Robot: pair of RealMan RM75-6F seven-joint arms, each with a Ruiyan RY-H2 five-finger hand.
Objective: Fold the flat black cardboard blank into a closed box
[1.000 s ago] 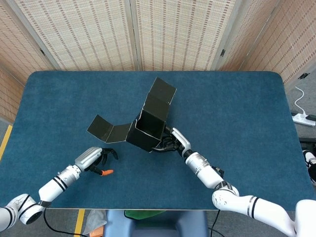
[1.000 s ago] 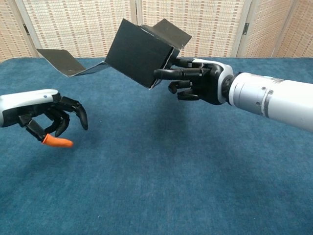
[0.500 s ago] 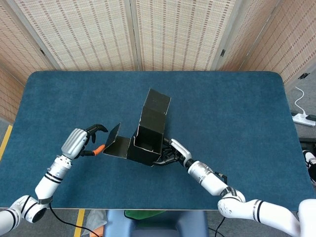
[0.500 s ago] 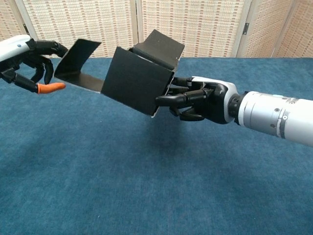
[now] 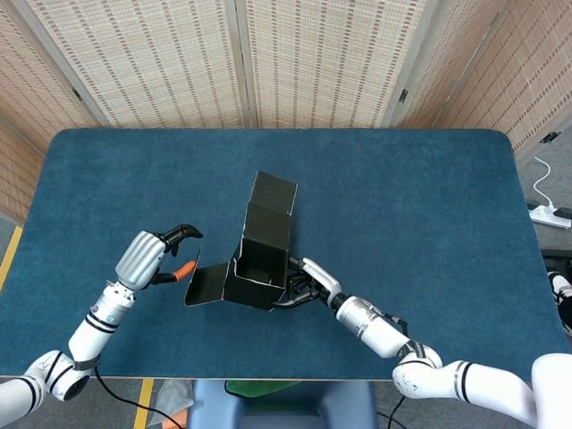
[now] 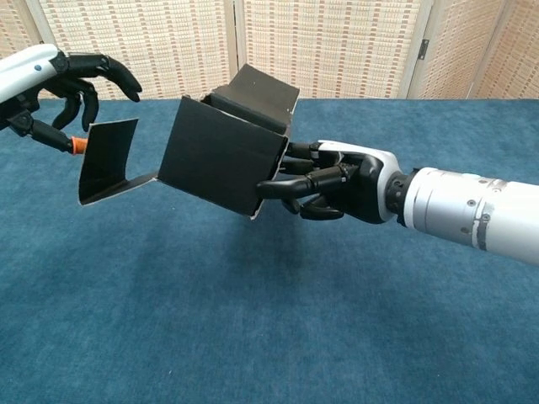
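Note:
The black cardboard box [image 5: 264,243] is partly folded and held off the blue table, its open mouth facing up in the head view. One long flap [image 5: 273,193] stretches away at the far side. A side flap [image 6: 105,158] stands bent up at the left. My right hand [image 6: 337,181] grips the box's right wall from the side, fingers against the cardboard; the head view shows this hand [image 5: 308,284] under the box's near corner. My left hand [image 6: 59,80] hovers at the side flap with fingers spread and curved over its top, its orange thumb tip [image 6: 77,145] touching the flap's outer edge.
The blue table [image 5: 429,206] stretches wide around the box. Woven screen panels [image 5: 313,54] stand behind its far edge. A power strip and cable [image 5: 547,213] lie on the floor at the right.
The left hand has risen to the side flap, which has bent from flat to upright. The right hand has carried the box slightly left and nearer.

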